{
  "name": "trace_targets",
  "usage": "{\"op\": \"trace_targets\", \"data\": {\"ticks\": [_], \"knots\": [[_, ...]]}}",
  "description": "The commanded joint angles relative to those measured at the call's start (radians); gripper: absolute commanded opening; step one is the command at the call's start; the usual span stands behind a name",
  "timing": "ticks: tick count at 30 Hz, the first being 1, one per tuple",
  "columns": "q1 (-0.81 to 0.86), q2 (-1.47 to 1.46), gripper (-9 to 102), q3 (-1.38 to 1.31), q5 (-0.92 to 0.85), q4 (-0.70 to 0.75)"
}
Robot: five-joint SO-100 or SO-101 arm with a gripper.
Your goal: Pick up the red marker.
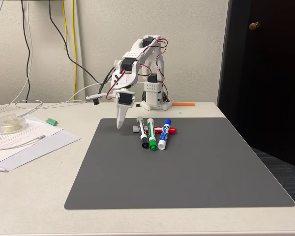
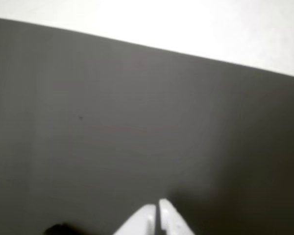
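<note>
Fixed view, near to far. A grey mat (image 1: 187,172) covers the near right part of the bench (image 1: 34,196). At the left edge of the bench lie white papers (image 1: 24,142), and on them a clear round tape roll (image 1: 10,123). A small green piece (image 1: 51,121) sits just beyond the papers.

Toward the mat's far edge, three markers lie side by side, pointing roughly near to far: a black marker (image 1: 142,132), a green marker (image 1: 151,133) and a blue marker (image 1: 164,133). The red marker (image 1: 163,130) lies crosswise under or behind them, its red cap showing to the right of the blue one.

The end effector (image 1: 120,123) points down over the mat's far left corner, left of the markers and apart from them. In the wrist view its tips (image 2: 157,215) stand nearly together above bare mat, holding nothing.

The arm's base (image 1: 152,98) stands at the far edge of the bench, an orange object (image 1: 183,103) beside it.
</note>
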Motion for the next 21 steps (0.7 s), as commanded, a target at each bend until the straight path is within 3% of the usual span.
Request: {"op": "trace_targets", "data": {"ticks": [1, 11, 21], "knots": [[-0.029, -0.002, 0, -0.034, 0.018, 0.015], [-0.135, 0.014, 0, -0.032, 0.141, 0.106], [-0.4, 0.014, 0, -0.029, 0.42, 0.181]]}}
